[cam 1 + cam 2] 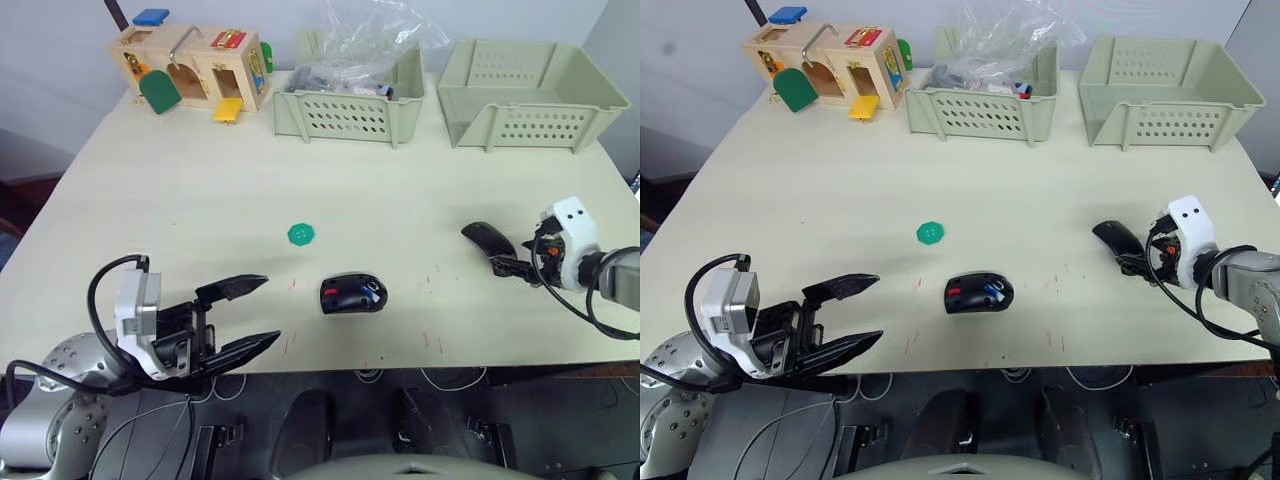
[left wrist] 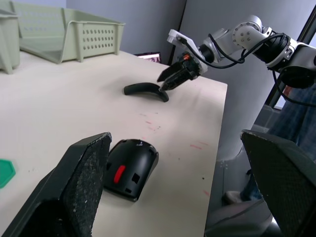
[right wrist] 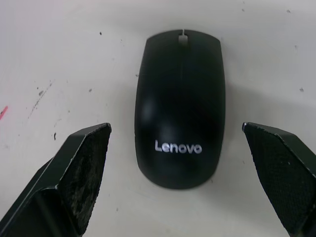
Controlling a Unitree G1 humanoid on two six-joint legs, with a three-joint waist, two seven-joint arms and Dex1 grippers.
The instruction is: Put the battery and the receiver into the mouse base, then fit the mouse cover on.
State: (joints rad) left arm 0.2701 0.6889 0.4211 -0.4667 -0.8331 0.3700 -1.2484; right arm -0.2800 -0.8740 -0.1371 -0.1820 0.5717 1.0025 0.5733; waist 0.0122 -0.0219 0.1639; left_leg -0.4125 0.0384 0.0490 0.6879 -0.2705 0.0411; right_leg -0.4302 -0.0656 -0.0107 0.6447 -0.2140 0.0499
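Black two-fingered grippers are held spread apart at both ends of the pale cream tabletop [image 1: 200, 180]

The right gripper [image 1: 508, 266] is parted and empty, its fingers [image 3: 81, 170] set to either side of the smooth black curved mouse cover [image 3: 180, 106] without touching it; the cover lies flat on the table, white lettering towards the gripper. The left gripper [image 1: 245, 315] is likewise released and empty at the near left edge. The black oval mouse base [image 1: 352, 293] with its red inner compartment is seen between the two grippers, near the front edge, with a small blue battery [image 1: 371, 293] lying in it. A flat green disc [image 1: 301, 234] lies just beyond the base. Two pale green perforated baskets [image 1: 530, 100] and a wooden latch box [image 1: 190, 65] are ranged along the far edge
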